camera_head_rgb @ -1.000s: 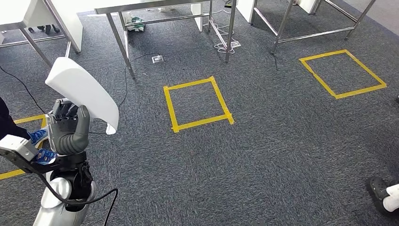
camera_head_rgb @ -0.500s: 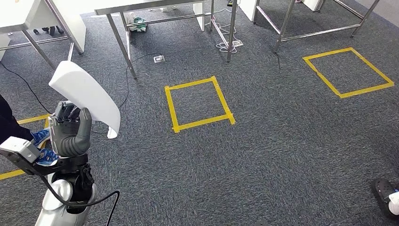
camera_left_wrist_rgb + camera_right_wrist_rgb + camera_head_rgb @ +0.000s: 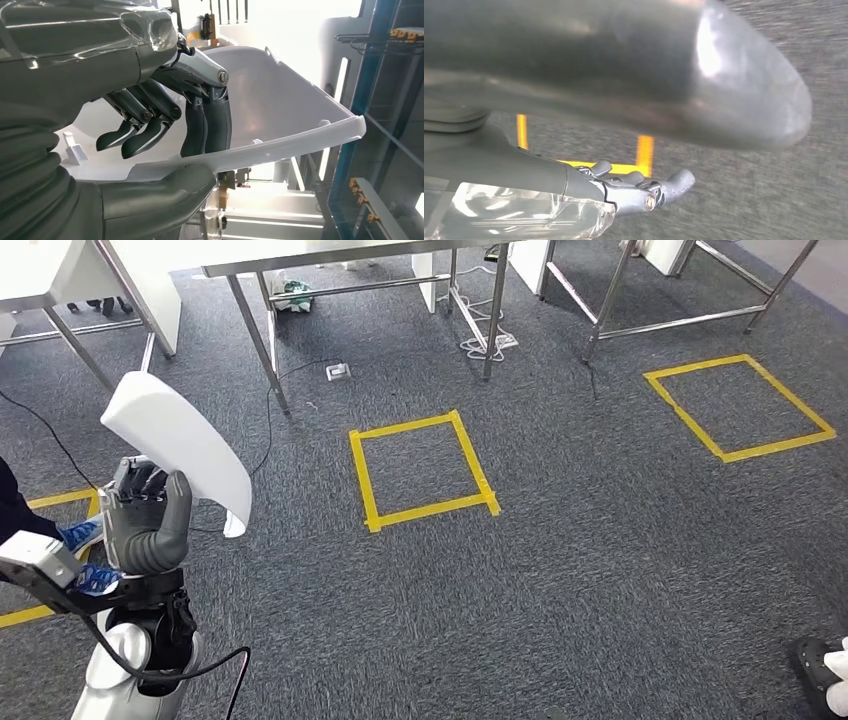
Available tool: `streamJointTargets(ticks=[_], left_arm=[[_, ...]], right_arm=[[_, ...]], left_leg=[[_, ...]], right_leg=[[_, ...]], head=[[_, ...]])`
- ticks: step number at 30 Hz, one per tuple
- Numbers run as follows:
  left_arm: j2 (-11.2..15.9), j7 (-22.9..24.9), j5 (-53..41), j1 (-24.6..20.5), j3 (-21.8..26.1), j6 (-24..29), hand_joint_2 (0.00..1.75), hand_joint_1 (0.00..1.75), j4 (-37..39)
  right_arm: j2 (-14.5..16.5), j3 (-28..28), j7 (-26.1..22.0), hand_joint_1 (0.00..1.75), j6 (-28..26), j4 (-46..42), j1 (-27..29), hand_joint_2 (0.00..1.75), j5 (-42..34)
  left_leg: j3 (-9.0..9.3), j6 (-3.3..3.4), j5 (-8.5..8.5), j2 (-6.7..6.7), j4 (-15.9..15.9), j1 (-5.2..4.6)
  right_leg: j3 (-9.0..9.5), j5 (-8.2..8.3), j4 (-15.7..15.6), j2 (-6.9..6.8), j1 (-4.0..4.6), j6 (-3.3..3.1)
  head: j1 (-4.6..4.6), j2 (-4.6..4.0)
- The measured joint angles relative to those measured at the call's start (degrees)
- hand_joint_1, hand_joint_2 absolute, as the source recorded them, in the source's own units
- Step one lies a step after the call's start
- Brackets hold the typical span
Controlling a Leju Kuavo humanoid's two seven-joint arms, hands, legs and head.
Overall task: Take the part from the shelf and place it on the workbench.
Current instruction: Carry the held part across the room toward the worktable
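The whole floor view is shifting a bit, so the robot's walking. The left hand (image 3: 146, 522) is gripping the white part (image 3: 178, 444), which is sticking up and forward from it. The right hand (image 3: 644, 192) is hanging empty, fingers loosely apart.

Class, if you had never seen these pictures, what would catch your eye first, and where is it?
First the big curved white part, held up by the left hand at the head view's left. Next, two yellow tape squares on the grey carpet, one central and one at far right.
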Motion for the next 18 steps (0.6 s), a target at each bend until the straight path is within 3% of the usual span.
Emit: streamJointTargets(ticks=[2,4,5,7,8,9,10,12,14,16,18], left_arm=[[-0.07,0.02,-0.04,0.06,-0.01,0.01,1.75,1.75,0.03],[-0.12,0.04,-0.08,0.32,-0.01,0.05,1.75,1.75,0.05],[-0.15,0.05,-0.1,0.41,-0.01,0.07,1.75,1.75,0.06],[-0.22,0.05,-0.15,0.51,-0.01,0.09,1.75,1.75,0.06],[-0.26,0.07,-0.19,0.5,0.0,0.1,1.75,1.75,0.06],[-0.28,0.08,-0.26,0.48,0.01,0.13,1.75,1.75,0.04],[-0.29,0.09,-0.33,0.47,0.01,0.17,1.75,1.75,0.03],[-0.33,0.1,-0.46,0.46,0.01,0.25,1.75,1.75,-0.04],[-0.38,0.1,-0.61,0.45,0.02,0.27,1.75,1.75,-0.1],[-0.39,0.1,-0.79,0.5,0.03,0.29,1.75,1.75,-0.14],[-0.4,0.12,-0.84,0.78,0.04,0.37,1.75,1.75,-0.14]], right_arm=[[-0.11,0.02,0.01,0.0,0.0,0.0,-0.09,0.0,0.01],[-0.24,0.02,0.08,0.0,0.0,0.01,0.15,0.0,0.0],[-0.29,0.02,0.11,0.0,0.0,0.01,0.27,0.0,-0.01],[-0.42,0.02,0.14,0.0,-0.01,0.01,0.41,0.0,-0.01],[-0.42,0.02,0.14,0.0,-0.02,0.01,0.44,0.0,-0.01],[-0.4,0.02,0.14,0.0,-0.02,0.01,0.41,0.0,-0.01],[-0.38,0.02,0.14,0.0,-0.02,0.01,0.43,0.0,-0.02],[-0.32,0.02,0.13,0.0,-0.02,0.01,0.45,0.0,-0.03],[-0.29,0.02,0.07,0.0,-0.02,0.01,0.55,0.0,-0.04],[-0.35,0.02,0.03,0.0,-0.02,0.01,0.61,0.0,-0.1],[-0.38,0.02,0.03,0.0,-0.02,0.01,0.8,0.0,-0.16]], left_leg=[[0.51,-0.02,-0.48,-0.07,-0.11,-0.01],[1.13,-0.27,-1.14,-0.29,-0.07,0.01],[1.64,-0.47,-1.55,-0.43,-0.05,0.07],[2.8,-1.09,-2.66,-0.56,0.01,0.22],[3.36,-1.47,-3.3,-0.58,0.18,0.2],[3.59,-1.85,-3.87,-0.58,0.3,0.12],[3.68,-2.22,-4.28,-0.59,0.44,0.02],[3.82,-2.75,-4.71,-0.63,0.71,0.06],[2.59,-3.13,-4.7,-0.5,3.4,0.29],[-1.54,-3.5,-5.78,-0.27,10.17,0.41],[-6.59,-3.67,-8.75,-0.19,16.96,0.41]], right_leg=[[-4.39,-2.34,7.32,0.06,-0.15,-0.26],[-8.09,-2.95,11.62,0.05,-0.29,0.17],[-8.42,-1.84,10.68,0.04,-0.38,0.64],[-6.33,2.69,3.32,0.02,-0.69,1.97],[-5.11,4.28,-0.47,0.02,-0.78,2.19],[-4.15,5.21,-3.07,0.04,-0.75,1.89],[-3.74,5.38,-4.29,0.07,-0.7,1.15],[-3.25,4.82,-4.38,0.17,-0.6,-0.46],[-2.39,4.35,-4.52,0.32,-0.72,-1.24],[-1.34,3.52,-4.64,0.44,-0.61,-1.8],[-0.18,2.43,-4.63,0.57,-0.3,-2.08]], head=[[0.09,0.01],[0.08,0.01],[0.09,0.01],[0.13,0.0],[0.15,0.0],[0.12,0.0],[0.09,0.0],[-0.03,0.01],[-0.08,0.01],[-0.12,0.01],[-0.14,0.01]])
